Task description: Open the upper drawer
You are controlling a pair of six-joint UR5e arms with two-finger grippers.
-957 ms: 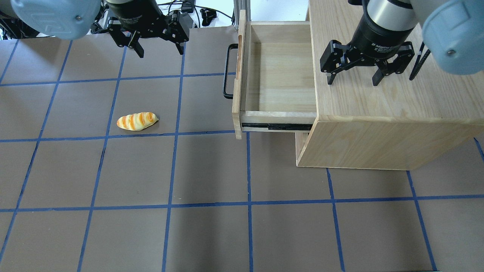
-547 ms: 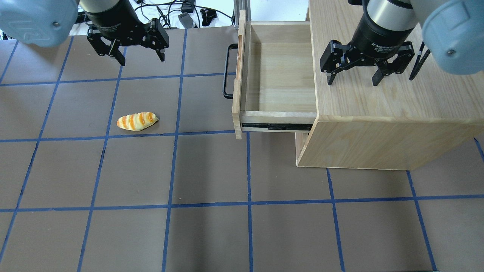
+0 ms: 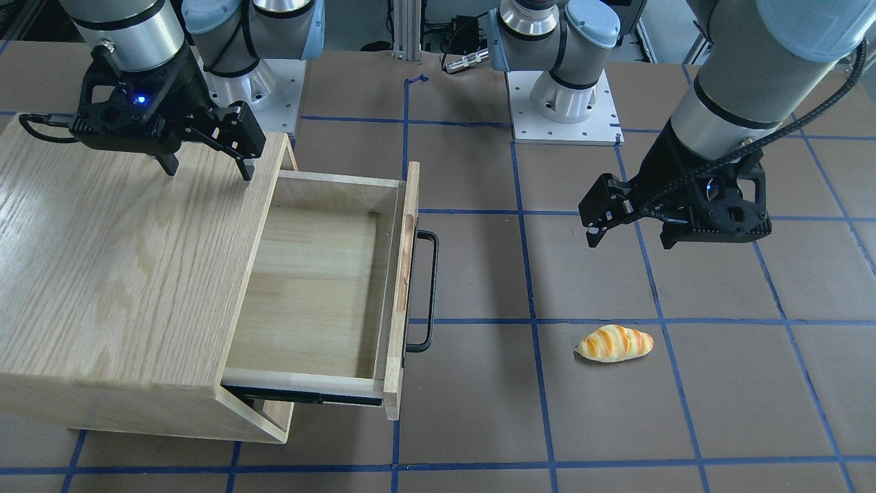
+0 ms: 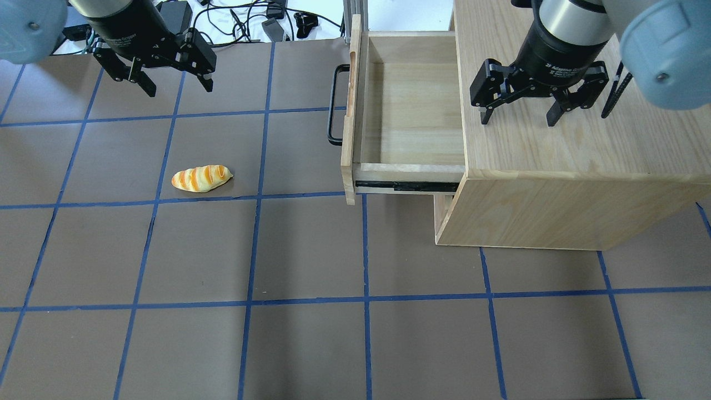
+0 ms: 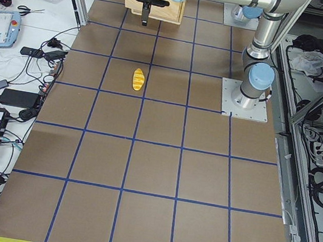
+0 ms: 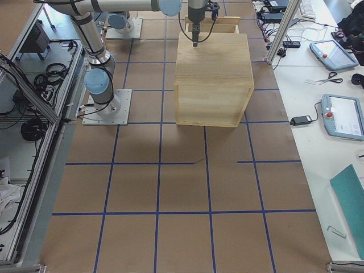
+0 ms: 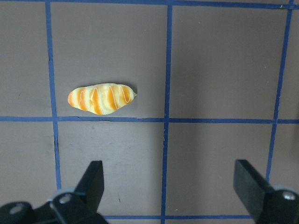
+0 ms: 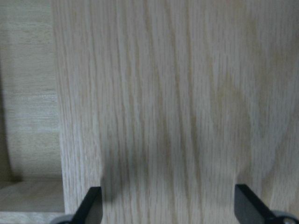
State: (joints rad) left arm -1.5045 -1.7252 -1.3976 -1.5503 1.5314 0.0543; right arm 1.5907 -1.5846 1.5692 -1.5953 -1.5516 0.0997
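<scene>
Drawer (image 4: 411, 111) is out of the cabinet (image 4: 555, 161), pulled most of the way toward the table's middle. Its bare inside shows and the black rail (image 4: 408, 185) is exposed along its side. It sits the same as in the earlier overhead shots, so there is no more pull in the last second.

The change is the left gripper (image 4: 179, 83). It has moved steadily away from the handle (image 4: 331, 105), sliding across the far edge of the table (image 4: 311, 250) toward the robot's left. It is now well apart from the drawer front, hanging over bare mat beyond the bread (image 4: 201, 178). Jaws are spread wide and empty. The left wrist view shows both fingers (image 7: 93, 184) far apart, with the bread lying between and ahead of them, not touched.

Right gripper (image 4: 518, 114) has not budged. It hovers over the cabinet top near the front edge, jaws spread, gripping nothing; whether the tips touch the wood, can't tell. The right wrist view shows only oak grain and a strip of the drawer's inside.

Judgement: the handle is released, the drawer is open and the arm is retreating, so the opening looks done. This reads as the withdrawal after the pull, with nothing left but clearing the arm. Risk is low, since nothing is near the handle to nudge the drawer back in.
</scene>
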